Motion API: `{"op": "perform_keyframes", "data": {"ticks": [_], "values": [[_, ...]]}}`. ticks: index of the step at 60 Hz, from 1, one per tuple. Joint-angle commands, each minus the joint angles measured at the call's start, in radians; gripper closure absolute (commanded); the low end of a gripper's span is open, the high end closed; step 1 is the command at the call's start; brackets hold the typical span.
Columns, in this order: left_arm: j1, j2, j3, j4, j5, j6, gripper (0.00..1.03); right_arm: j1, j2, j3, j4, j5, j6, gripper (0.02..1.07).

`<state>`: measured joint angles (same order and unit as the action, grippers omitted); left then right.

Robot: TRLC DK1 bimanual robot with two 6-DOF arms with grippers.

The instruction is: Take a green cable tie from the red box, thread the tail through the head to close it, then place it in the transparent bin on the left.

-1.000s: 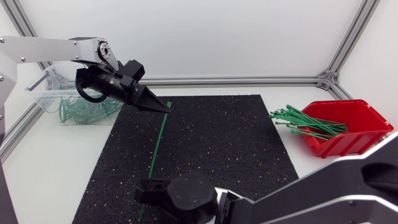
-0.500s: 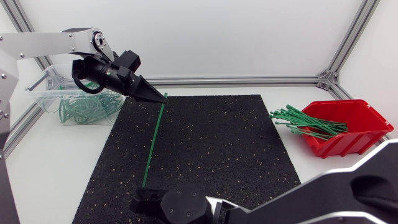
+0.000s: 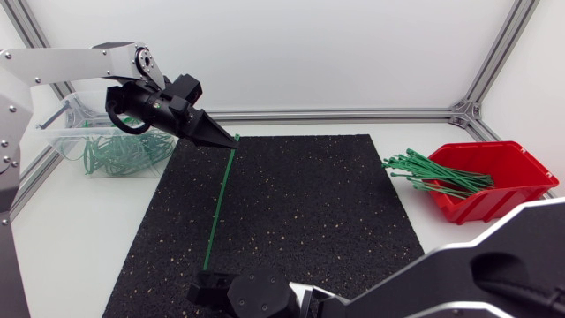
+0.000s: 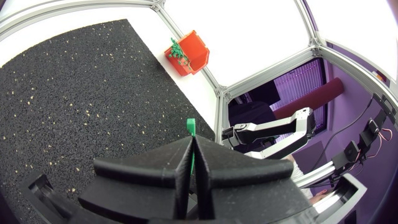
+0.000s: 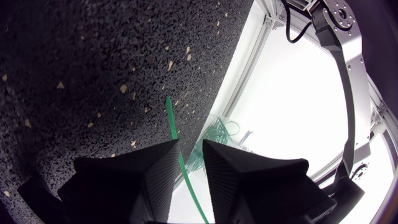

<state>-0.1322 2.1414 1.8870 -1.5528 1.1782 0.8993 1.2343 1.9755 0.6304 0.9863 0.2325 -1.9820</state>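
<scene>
— Far left?
— A transparent bin (image 3: 60, 134) on the white table (image 3: 79, 247), with a tangle of green loops (image 3: 115, 157) inside.
— Next over?
— The left gripper (image 3: 228, 140), just beside the bin, above the far edge of the black mat (image 3: 300, 212). Fingers pressed together, pinching one end of the green cable tie (image 3: 218, 205), with its tip poking out just past the fingertips.
— And the tie itself?
— Straight, not closed into a loop, running from that pinch across the mat toward its near edge.
— The near end?
— Passing between the fingers of the right gripper (image 5: 191, 149), low at the mat's near edge. Fingers spread apart, strap in the gap between them.
— Far right?
— The red box (image 3: 505, 200), off the mat, well apart from both grippers, with a bundle of loose green ties (image 3: 433, 174) sticking out toward the mat.
</scene>
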Motion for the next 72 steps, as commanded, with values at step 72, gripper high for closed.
{"op": "perform_keyframes", "data": {"ticks": [72], "values": [[-0.06, -0.098, -0.02, -0.056, 0.001, -0.02, 1.0, -0.122, -0.141, -0.015, -0.029, -0.024, -0.031, 0.71]]}}
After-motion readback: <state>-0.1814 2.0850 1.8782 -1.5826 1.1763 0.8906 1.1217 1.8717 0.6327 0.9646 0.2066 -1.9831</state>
